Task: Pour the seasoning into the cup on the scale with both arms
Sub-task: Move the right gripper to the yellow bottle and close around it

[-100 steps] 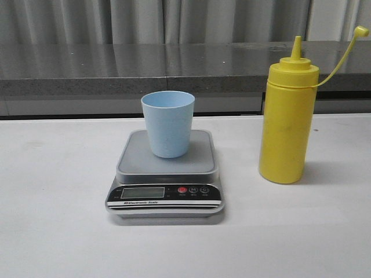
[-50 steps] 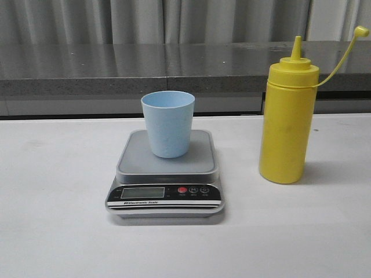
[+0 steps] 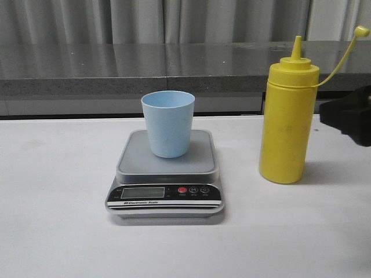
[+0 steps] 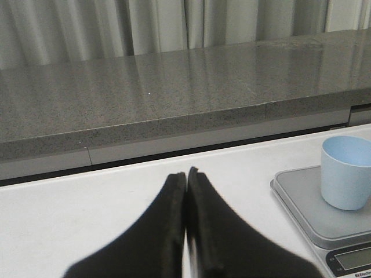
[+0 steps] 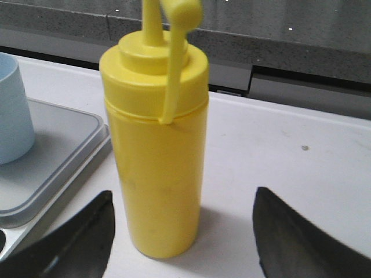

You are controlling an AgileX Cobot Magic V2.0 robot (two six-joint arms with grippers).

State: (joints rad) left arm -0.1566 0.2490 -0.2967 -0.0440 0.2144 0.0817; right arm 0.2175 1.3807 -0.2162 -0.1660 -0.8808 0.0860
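The pale blue cup [image 3: 168, 123] stands upright on the silver-grey scale [image 3: 166, 174] in the middle of the table. To its right stands the yellow seasoning bottle [image 3: 287, 121], nozzle up, its cap hanging on a thin strap. My right gripper [image 5: 182, 200] is open, its fingers still short of the bottle [image 5: 155, 145], to the right of it; in the front view its black housing [image 3: 351, 116] shows at the right edge. My left gripper [image 4: 186, 174] is shut on nothing, left of the scale [image 4: 313, 214] and cup [image 4: 346, 172], and is not seen in the front view.
A grey stone ledge [image 3: 116, 69] runs along the back of the white table [image 3: 58, 220], with pale curtains behind it.
My right arm's black housing has come into the front view at the right edge, beside the bottle. The cup, scale and bottle have not moved.
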